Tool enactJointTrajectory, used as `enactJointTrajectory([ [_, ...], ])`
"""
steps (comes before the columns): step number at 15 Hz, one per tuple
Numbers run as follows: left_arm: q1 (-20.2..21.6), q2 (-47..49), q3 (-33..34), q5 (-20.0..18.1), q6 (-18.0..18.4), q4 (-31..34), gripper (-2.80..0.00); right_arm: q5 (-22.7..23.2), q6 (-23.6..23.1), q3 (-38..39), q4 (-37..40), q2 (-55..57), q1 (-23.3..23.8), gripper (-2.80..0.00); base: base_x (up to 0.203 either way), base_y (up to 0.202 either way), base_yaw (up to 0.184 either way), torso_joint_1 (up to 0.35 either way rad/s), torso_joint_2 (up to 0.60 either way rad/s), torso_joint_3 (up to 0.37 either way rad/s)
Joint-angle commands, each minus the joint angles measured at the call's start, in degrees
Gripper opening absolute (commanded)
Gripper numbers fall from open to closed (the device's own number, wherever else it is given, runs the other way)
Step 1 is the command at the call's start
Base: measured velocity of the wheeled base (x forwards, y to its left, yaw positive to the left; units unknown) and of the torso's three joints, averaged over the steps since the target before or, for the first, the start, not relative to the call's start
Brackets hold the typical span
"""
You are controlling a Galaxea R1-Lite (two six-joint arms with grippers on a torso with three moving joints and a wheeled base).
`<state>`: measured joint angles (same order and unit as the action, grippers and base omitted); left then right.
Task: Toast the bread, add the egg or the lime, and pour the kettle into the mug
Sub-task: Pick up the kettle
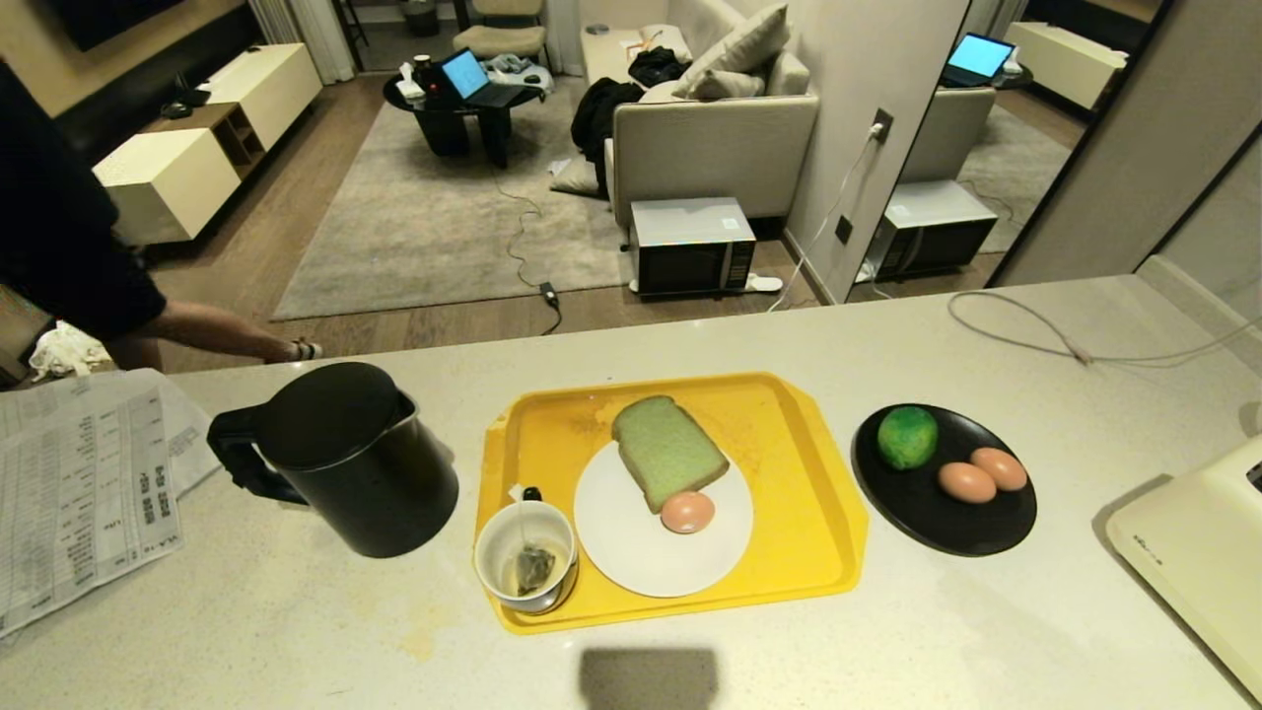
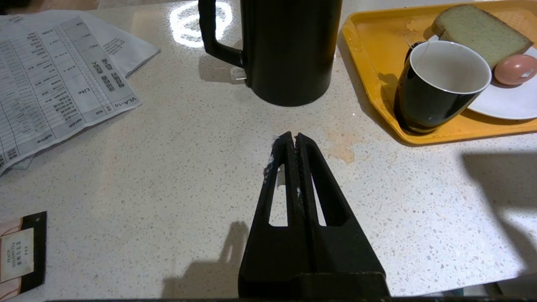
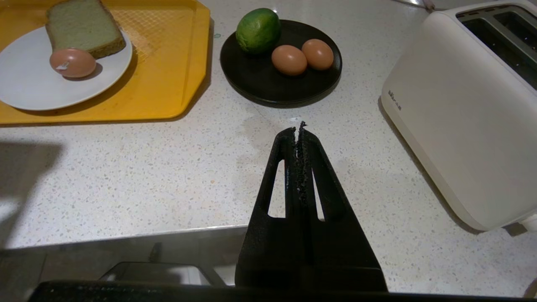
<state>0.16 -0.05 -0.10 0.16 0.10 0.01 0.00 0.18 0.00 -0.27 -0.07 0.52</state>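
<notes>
Hanging clenched and empty over the counter, the left gripper (image 2: pixel 292 136) faces the kettle (image 2: pixel 289 50), its top cut off; bread (image 2: pixel 480 31) beyond the mug (image 2: pixel 440 86); the right gripper (image 3: pixel 297 128), clenched, faces the lime (image 3: pixel 258 30).

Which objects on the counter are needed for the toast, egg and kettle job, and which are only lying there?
Needed: bread, egg beside it on the white plate, kettle, mug, toaster.

Only lying there: printed papers, tea packet, loose cable.
</notes>
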Motion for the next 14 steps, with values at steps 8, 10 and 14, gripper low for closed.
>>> enactJointTrajectory([
  [8,0.0,0.0,0.0,0.1,0.2,0.2,-2.80,0.0,0.0,0.1,0.0,0.1,0.0,-2.80,0.000,0.000,0.000,-0.029,0.06,0.029],
  [10,0.0,0.0,-0.1,0.1,0.6,0.1,-2.80,0.1,0.0,0.1,0.0,0.1,0.0,-2.80,0.000,0.000,0.000,0.000,0.00,0.000],
  [14,-0.2,0.0,-7.6,-0.5,1.1,2.8,-2.80,0.0,0.0,0.1,0.0,0.1,0.0,-2.80,0.000,0.000,0.000,0.000,0.00,0.000],
])
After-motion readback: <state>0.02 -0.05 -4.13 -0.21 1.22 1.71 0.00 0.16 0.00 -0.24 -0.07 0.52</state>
